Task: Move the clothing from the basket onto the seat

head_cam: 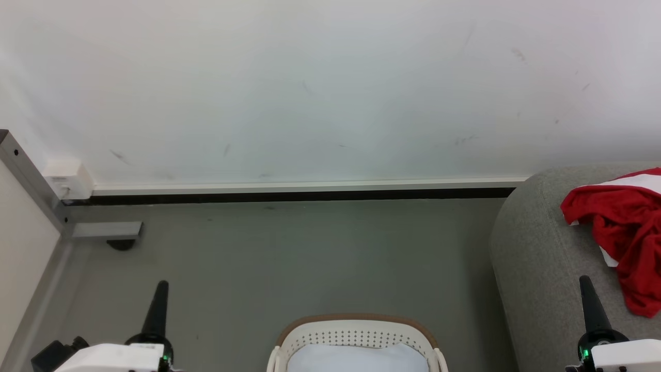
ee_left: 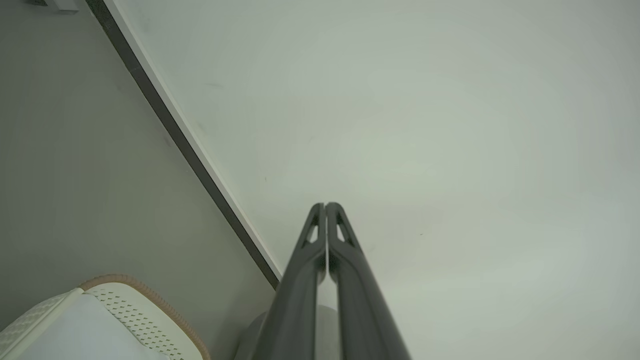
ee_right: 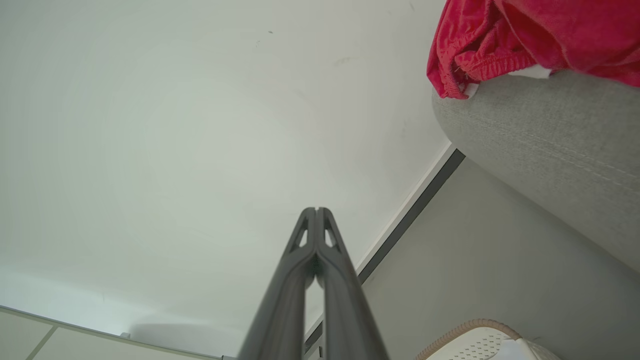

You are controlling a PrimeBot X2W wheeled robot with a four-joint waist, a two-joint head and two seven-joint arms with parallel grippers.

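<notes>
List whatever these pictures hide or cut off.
- Head view: the bottom edge cuts off the basket; a white cloth covers its inside.
- Head view: the right edge cuts off the seat and the clothing.
- Right wrist view: the top edge cuts off the clothing.

Scuffed white wall [head_cam: 330,93] meets grey floor [head_cam: 289,253] along a dark skirting strip [head_cam: 299,196]; a small white box [head_cam: 67,178] adjoins a metal frame [head_cam: 31,183].

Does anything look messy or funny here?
A little. The red clothing lies in a crumpled heap on the grey seat, not folded. The white wall has a few dark scuff marks. The basket stands upright, nothing spilled.
</notes>
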